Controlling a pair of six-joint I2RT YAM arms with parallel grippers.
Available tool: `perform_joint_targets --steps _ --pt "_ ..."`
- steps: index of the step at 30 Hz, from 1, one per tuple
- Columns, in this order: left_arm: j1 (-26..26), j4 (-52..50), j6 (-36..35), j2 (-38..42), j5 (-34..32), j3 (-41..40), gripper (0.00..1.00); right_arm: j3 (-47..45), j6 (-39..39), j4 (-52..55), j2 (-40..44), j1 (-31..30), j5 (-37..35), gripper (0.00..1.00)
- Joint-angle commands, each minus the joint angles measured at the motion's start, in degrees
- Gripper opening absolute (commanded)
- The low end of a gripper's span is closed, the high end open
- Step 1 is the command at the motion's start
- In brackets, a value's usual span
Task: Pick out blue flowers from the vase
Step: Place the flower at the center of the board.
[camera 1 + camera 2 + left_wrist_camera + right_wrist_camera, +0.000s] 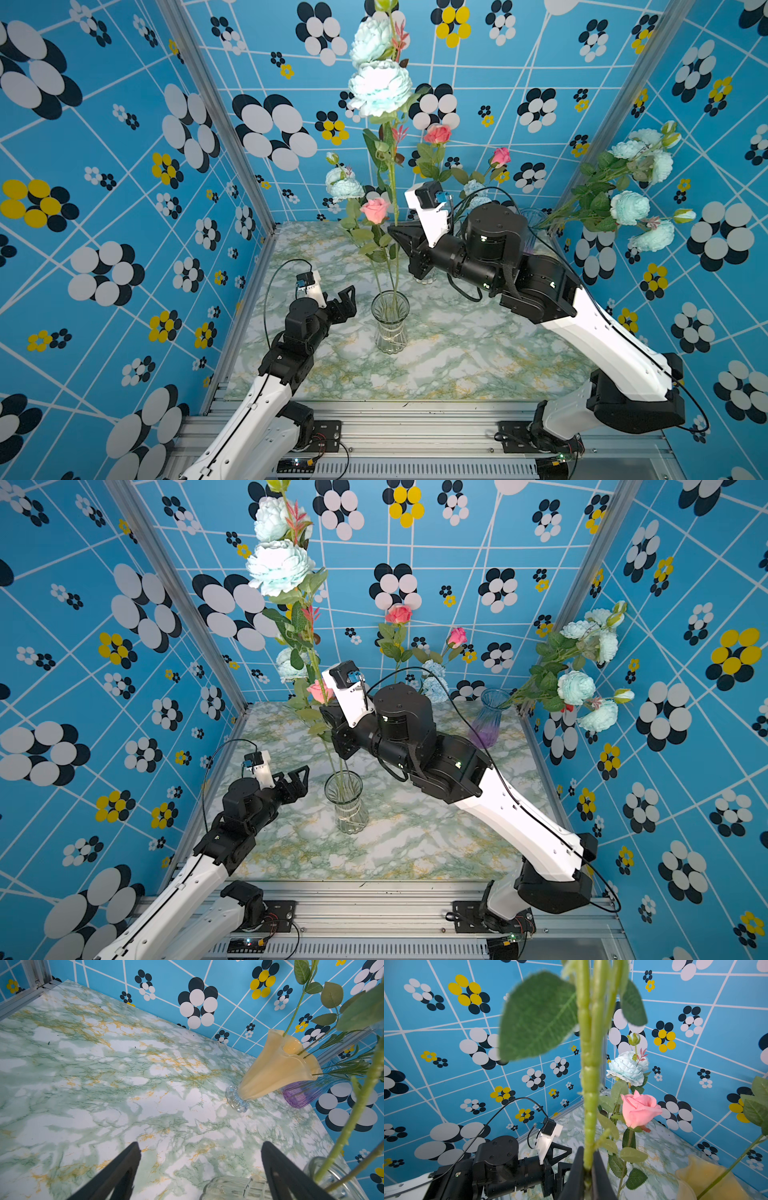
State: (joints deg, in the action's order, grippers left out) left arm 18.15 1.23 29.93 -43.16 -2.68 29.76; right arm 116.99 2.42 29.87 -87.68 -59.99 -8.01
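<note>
Right hand [588,1153] pinching blue flower stem [588,1084] — pink rose [640,1110] alongside (leaves [537,1016] crowding), left hand [199,1144] wide

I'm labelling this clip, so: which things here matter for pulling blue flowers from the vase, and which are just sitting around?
In the job: tall blue spray, gripped by the right hand; smaller blue spray; clear vase.

Just about: pink rose; yellow vase; purple vase; left hand, open.
</note>
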Motion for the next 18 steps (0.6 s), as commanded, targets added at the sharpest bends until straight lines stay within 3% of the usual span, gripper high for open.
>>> perform_joint_targets --steps 1,9,18 --pt "0.63 -0.62 -1.23 0.79 -1.15 1.29 0.93 3.01 2.59 0.73 0.68 0.78 4.76 0.0" --pt "0.42 2.8 -2.88 4.57 2.01 -0.81 0.93 3.12 5.8 1.31 -1.98 1.05 12.7 0.0" --pt "0.29 0.66 -4.71 14.35 14.24 2.48 0.94 -4.22 8.26 -3.15 -3.57 1.08 18.78 0.0"
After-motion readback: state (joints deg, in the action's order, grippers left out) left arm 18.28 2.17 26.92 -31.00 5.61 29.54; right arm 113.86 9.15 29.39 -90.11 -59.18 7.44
